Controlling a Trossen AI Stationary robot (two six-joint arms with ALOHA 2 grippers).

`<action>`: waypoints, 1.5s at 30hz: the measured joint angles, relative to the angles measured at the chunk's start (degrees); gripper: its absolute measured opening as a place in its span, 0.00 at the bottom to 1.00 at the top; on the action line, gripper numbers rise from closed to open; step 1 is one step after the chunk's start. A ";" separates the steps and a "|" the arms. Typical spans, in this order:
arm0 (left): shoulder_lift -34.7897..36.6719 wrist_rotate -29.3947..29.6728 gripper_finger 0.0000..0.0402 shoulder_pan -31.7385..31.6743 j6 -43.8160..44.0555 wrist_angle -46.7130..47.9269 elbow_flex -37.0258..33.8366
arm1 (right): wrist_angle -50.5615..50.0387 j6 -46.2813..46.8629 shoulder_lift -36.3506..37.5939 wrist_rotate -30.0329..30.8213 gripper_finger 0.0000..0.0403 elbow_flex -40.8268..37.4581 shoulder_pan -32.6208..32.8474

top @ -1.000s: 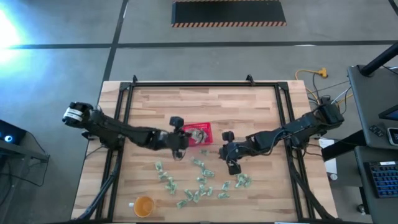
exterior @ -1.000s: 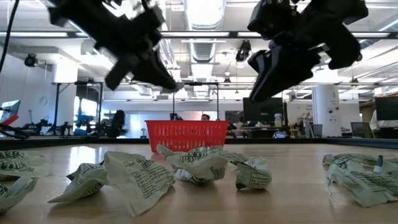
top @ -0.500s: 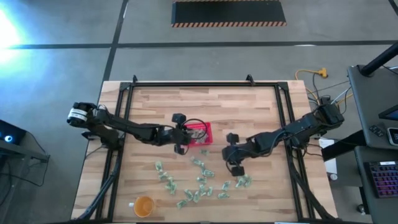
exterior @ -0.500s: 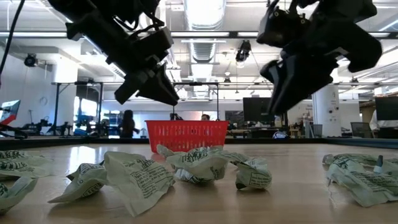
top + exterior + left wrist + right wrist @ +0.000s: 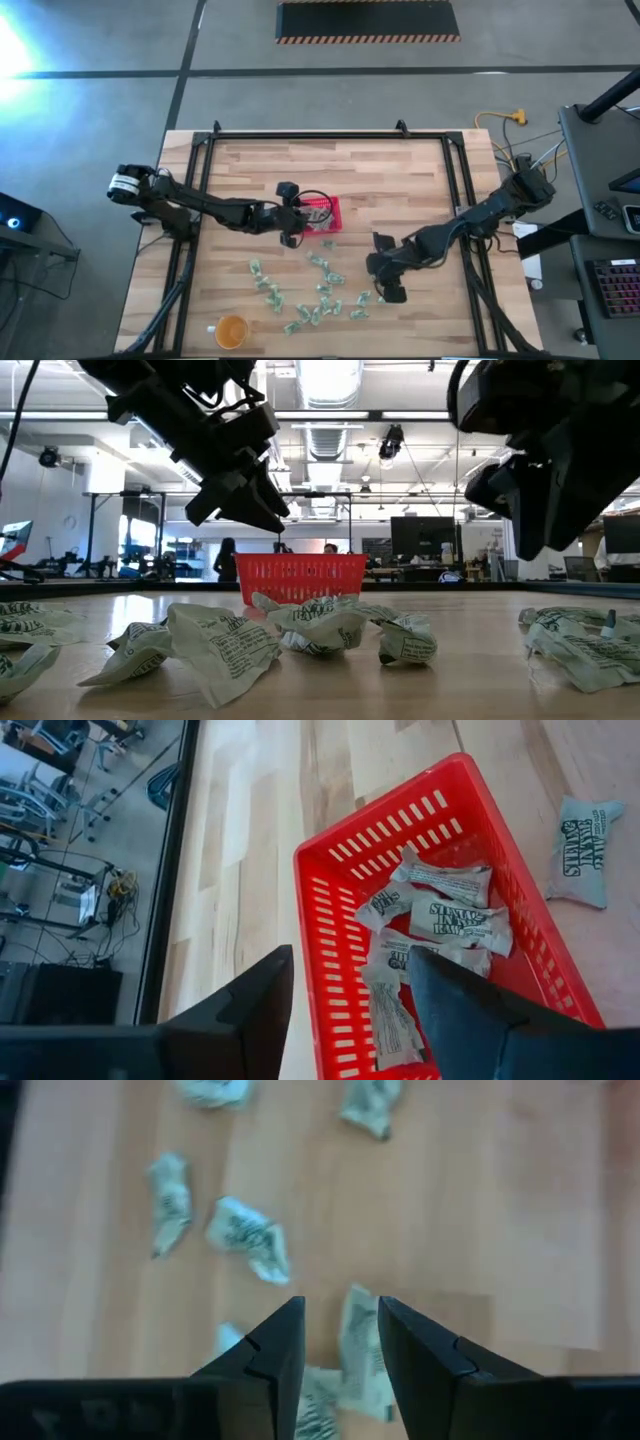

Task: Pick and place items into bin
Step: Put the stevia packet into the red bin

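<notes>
The right gripper (image 5: 388, 291) has swung away from the red basket (image 5: 322, 215) and down toward the loose packets on the wooden table (image 5: 400, 180), where half a second ago it hung level with the basket's right side; in its own wrist view its fingers (image 5: 272, 1350) stand parted with nothing between them, straddling one packet (image 5: 362, 1345) that lies on the wood just below, so this reads as the approach to a fresh pick; the left gripper (image 5: 291, 237) sits where it was half a second ago, at the basket's left edge, having closed in on it over the half second before that; its wrist view shows its jaws apart and empty above the basket, and several packets (image 5: 445, 915) already lying inside, so its last delivery looks done; one packet (image 5: 585, 835) lies on the table just outside the basket's wall, and the main scatter (image 5: 318, 295) is spread in front of the basket, with an orange cup (image 5: 231, 330) farther off beyond it; much of the sorting is evidently left.
</notes>
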State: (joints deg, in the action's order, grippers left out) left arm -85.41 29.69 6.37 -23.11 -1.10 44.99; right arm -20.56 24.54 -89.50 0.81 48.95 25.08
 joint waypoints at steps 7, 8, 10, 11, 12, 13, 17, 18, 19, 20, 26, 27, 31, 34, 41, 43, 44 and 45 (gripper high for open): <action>0.07 0.13 0.46 0.09 0.17 0.02 0.00 | 0.33 1.14 -3.85 6.71 0.28 -0.09 1.99; 0.09 0.20 0.46 0.11 0.20 0.00 0.00 | 0.24 1.33 -4.67 6.72 0.28 -0.09 1.97; 0.13 0.22 0.46 0.23 0.20 0.02 0.02 | 0.16 1.48 -6.11 6.73 0.29 -0.11 1.92; 0.17 0.22 0.46 0.35 0.20 0.02 0.04 | 0.13 1.48 -6.60 6.72 0.29 -0.11 1.92; 0.24 0.22 0.46 0.47 0.20 0.02 0.04 | 0.16 1.48 -7.01 6.74 0.30 -0.11 1.92; 0.30 0.22 0.46 0.54 0.20 0.03 0.04 | 0.11 1.57 -7.22 6.74 0.30 -0.11 1.92; 0.71 0.20 0.46 0.86 0.22 0.07 0.04 | -0.22 1.59 -7.66 6.72 0.30 -0.11 1.92; 0.87 0.20 0.46 0.93 0.20 0.04 0.04 | -0.26 1.59 -7.66 6.72 0.29 -0.11 1.92; 1.05 0.20 0.46 0.98 0.22 0.02 0.07 | -0.22 1.59 -7.66 6.73 0.28 -0.11 1.92; 1.20 0.20 0.46 1.11 0.24 0.11 0.07 | -0.23 1.56 -7.66 6.72 0.26 -0.11 1.92; 2.36 0.17 0.46 2.01 0.33 0.20 0.07 | -0.18 0.05 -7.68 6.82 0.10 -0.11 1.90; 2.57 0.17 0.46 2.23 0.35 0.37 0.07 | -0.13 -0.77 -7.68 6.98 0.07 -0.09 1.90; 3.87 0.22 0.46 3.38 1.16 1.23 0.04 | -0.03 -4.23 -7.68 11.88 0.03 0.98 1.86; 4.89 0.22 0.46 4.39 3.77 4.68 0.11 | -0.02 -8.99 -7.59 19.57 0.03 2.50 1.67; 8.94 0.15 0.46 7.41 14.75 15.51 0.02 | 0.99 -23.16 -7.35 41.66 0.03 7.85 0.23; 10.17 -0.57 0.46 8.50 18.61 19.14 -0.02 | 3.25 -27.57 -7.35 43.14 0.03 9.01 -1.24; 10.72 -1.46 0.46 8.95 20.34 20.45 -0.02 | 5.05 -29.99 -7.35 43.03 0.03 9.41 -2.14; 11.12 -3.13 0.46 9.40 21.80 21.32 -0.02 | 7.04 -32.29 -7.35 42.61 0.03 9.70 -3.19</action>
State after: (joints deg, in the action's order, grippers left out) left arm -74.28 26.56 15.77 -1.31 20.21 44.97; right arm -13.52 -7.75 -96.86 43.43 58.65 21.90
